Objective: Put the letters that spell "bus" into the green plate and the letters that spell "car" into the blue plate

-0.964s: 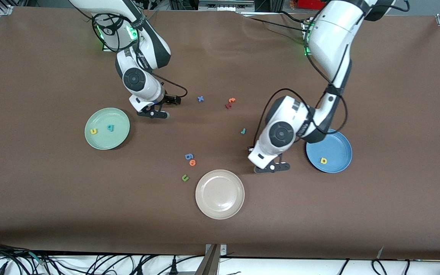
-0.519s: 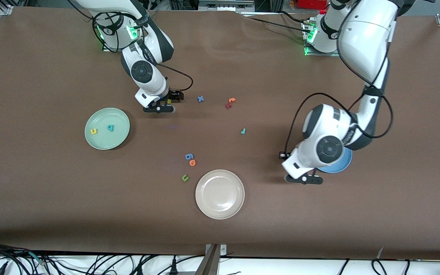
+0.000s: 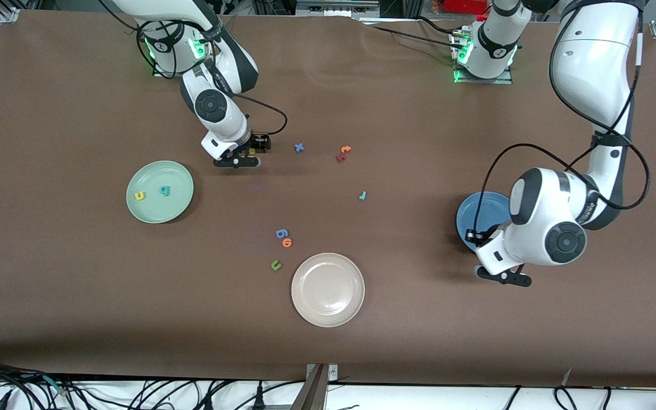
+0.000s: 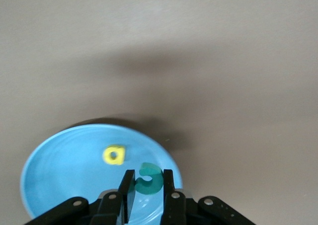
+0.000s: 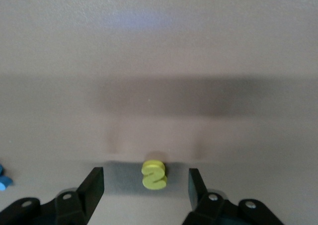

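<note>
Left tool point(image 4: 148, 184) swung from beside the cream plate point(image 3: 328, 289) to over the blue plate point(image 3: 479, 210), clamped narrow on the teal "c" point(image 4: 149, 179); yellow "a" point(image 4: 114, 155) lies in that plate. Right tool point(image 5: 144, 185) lowered over the yellow "s" point(image 5: 154, 174), fingers wide astride it on the table point(image 3: 77, 319). Green plate point(image 3: 160, 213) holds yellow "u" point(image 3: 140, 196) and teal "b" point(image 3: 164, 190). Teal "r" point(image 3: 363, 196) on table mid.

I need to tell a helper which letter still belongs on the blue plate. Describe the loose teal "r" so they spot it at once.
Start at the cream-white plate nearest the front camera. Farther from the camera, toward the blue plate, the teal "r" lies alone on the brown table. It is the only loose teal letter; its nearest neighbours are red and orange.
</note>
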You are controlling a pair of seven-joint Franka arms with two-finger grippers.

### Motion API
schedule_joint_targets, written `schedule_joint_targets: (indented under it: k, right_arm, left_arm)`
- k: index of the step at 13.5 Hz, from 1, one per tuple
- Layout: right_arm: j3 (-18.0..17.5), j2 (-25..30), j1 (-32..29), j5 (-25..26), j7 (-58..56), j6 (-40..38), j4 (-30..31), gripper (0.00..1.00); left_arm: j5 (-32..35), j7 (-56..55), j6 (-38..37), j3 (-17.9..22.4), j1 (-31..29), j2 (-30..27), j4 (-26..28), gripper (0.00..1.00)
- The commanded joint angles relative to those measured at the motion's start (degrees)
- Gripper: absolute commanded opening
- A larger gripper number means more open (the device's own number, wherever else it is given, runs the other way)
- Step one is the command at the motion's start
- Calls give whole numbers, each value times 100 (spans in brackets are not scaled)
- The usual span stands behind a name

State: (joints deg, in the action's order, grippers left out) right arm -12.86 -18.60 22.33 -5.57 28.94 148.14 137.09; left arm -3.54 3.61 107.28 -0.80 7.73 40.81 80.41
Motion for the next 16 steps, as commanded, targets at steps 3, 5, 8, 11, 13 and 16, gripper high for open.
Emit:
schedule_joint_targets:
  k: [3,5,8,11,13,16]
  right_arm:
    - [-6,-108,78,91,-46,321,64,76]
    - [-6,-108,78,91,-46,321,81,63]
    - [-6,-108,78,91,-46,321,90,46]
    - [-6,-91,78,91,-11,277,116,46]
    - [-6,-38,78,91,-46,277,204,45]
    - [2,14,69,91,-46,208,283,46]
  left_arm:
    - [239,165,-234,-61,-227,-126,177,0]
    - [424,254,-234,-61,-245,-100,177,0]
    - [468,254,-173,-61,-237,-56,168,6]
    - [477,245,-173,-61,-219,-20,133,86]
    - [477,228,-182,-61,-210,-20,98,100]
    - [460,140,-182,-61,-123,-29,89,100]
